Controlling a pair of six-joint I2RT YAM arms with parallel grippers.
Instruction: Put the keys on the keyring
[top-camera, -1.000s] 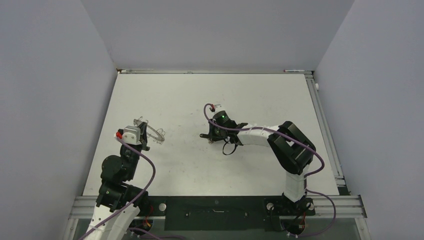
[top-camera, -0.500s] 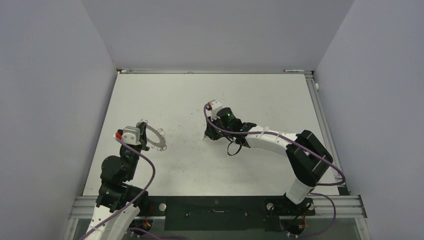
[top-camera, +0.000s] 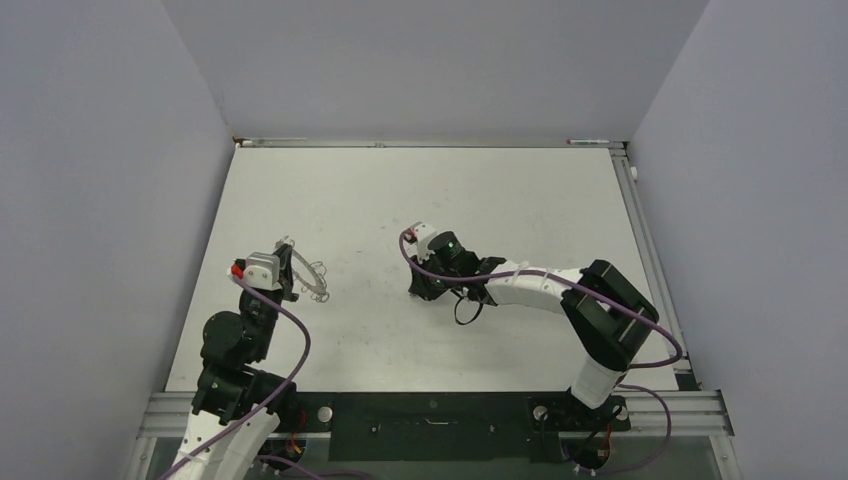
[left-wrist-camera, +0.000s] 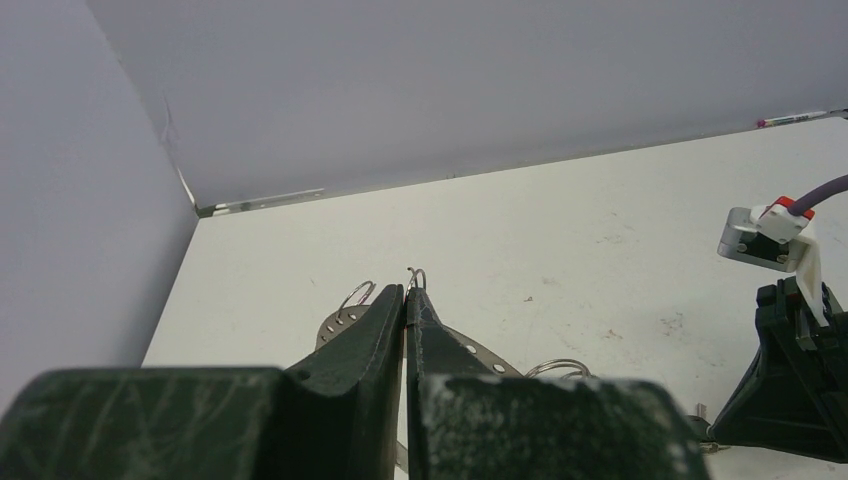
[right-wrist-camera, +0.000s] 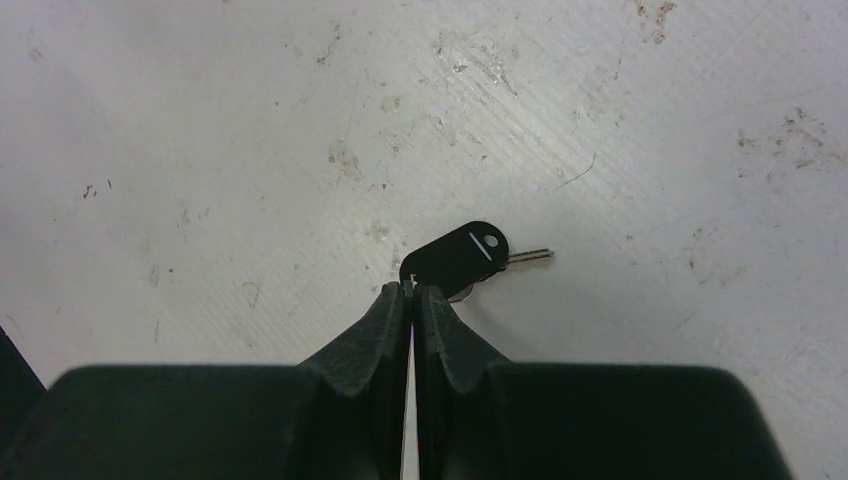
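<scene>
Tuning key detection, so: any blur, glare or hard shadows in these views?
Left wrist: left gripper is a dark foreground mass covering most of the keyring. Right wrist: key sharp, soft shadow just beneath it, table scuffs crisp, no glare. Top external: even diffuse light, keyring barely resolved.

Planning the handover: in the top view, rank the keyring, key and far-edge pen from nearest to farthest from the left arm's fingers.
1. keyring, held in the left gripper fingers, table's left.
2. key, at the right gripper fingers, mid-table.
3. pen, back edge, far right.
</scene>
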